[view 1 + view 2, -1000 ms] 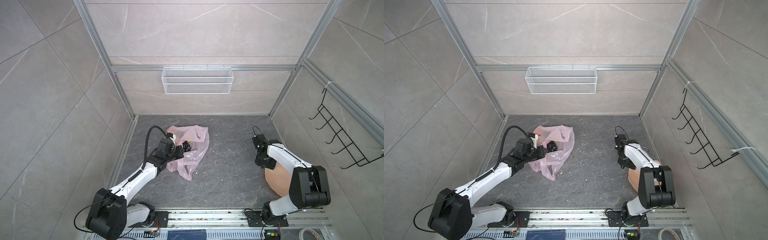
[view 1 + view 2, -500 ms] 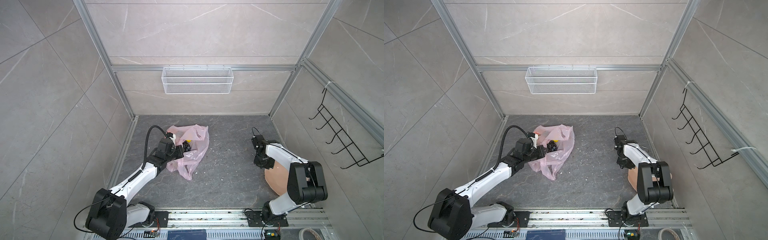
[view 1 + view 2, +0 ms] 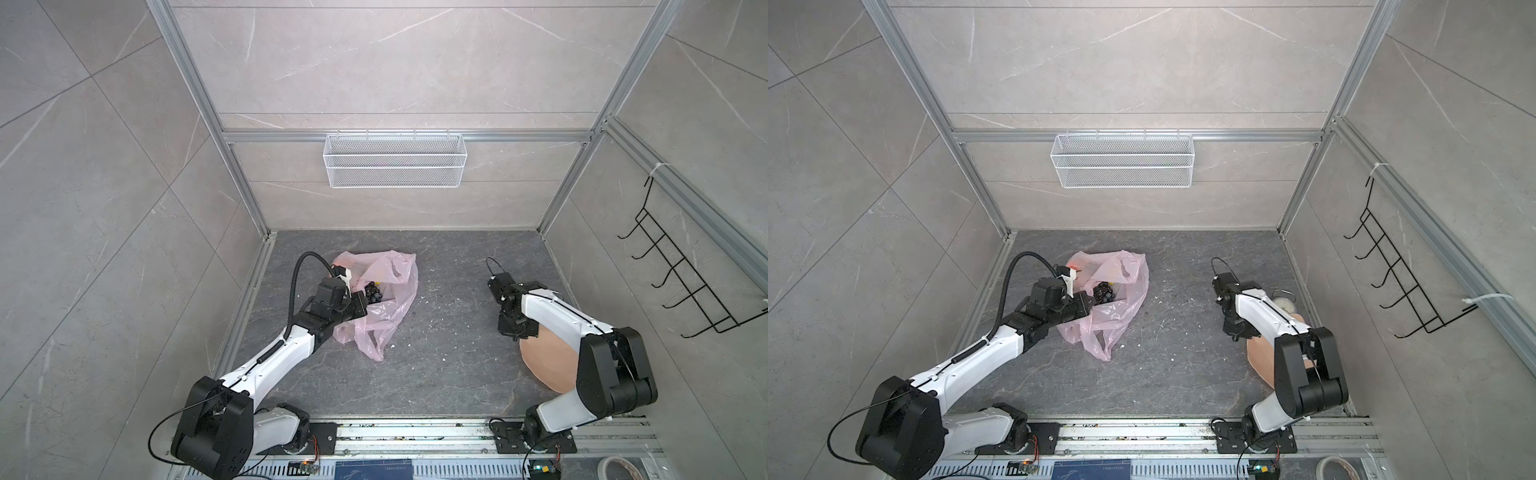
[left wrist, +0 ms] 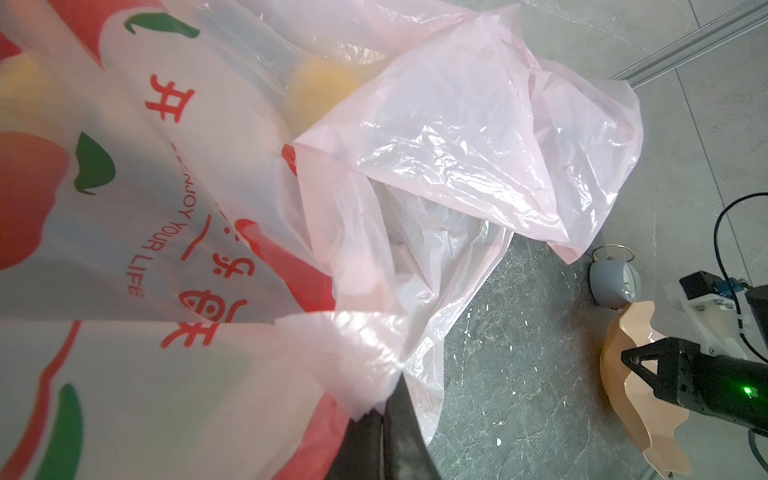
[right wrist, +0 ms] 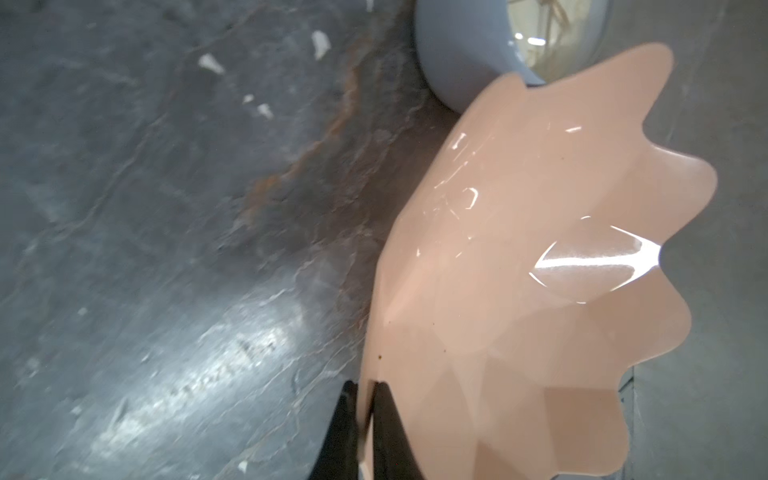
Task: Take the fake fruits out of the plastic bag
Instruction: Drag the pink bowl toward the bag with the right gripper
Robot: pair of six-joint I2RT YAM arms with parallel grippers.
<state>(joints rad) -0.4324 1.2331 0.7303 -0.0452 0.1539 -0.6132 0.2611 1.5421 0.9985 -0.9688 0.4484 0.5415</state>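
Observation:
The pale-pink plastic bag (image 3: pixel 392 309) (image 3: pixel 1123 305) lies crumpled at the left of the floor, its mouth held up. My left gripper (image 3: pixel 360 308) (image 4: pixel 384 409) is shut on a bunched edge of the bag (image 4: pixel 457 124). Inside the open mouth sits a dark grape bunch (image 3: pixel 372 292) (image 3: pixel 1103 292), one of the fake fruits. A yellow fruit (image 4: pixel 322 81) shows blurred through the film. At the right, my right gripper (image 3: pixel 517 332) (image 5: pixel 365 384) is shut on the rim of a peach scalloped plate (image 3: pixel 548 357) (image 5: pixel 519 291), which stands tilted.
A small grey alarm clock (image 3: pixel 1283 301) (image 4: pixel 613 282) sits just behind the plate, near the right wall. A white wire basket (image 3: pixel 395 166) hangs on the back wall and a black hook rack (image 3: pixel 681 282) on the right wall. White specks dot the floor.
My right gripper has closed onto the plate's rim and the right arm has shifted slightly. The left arm and the bag have not moved.

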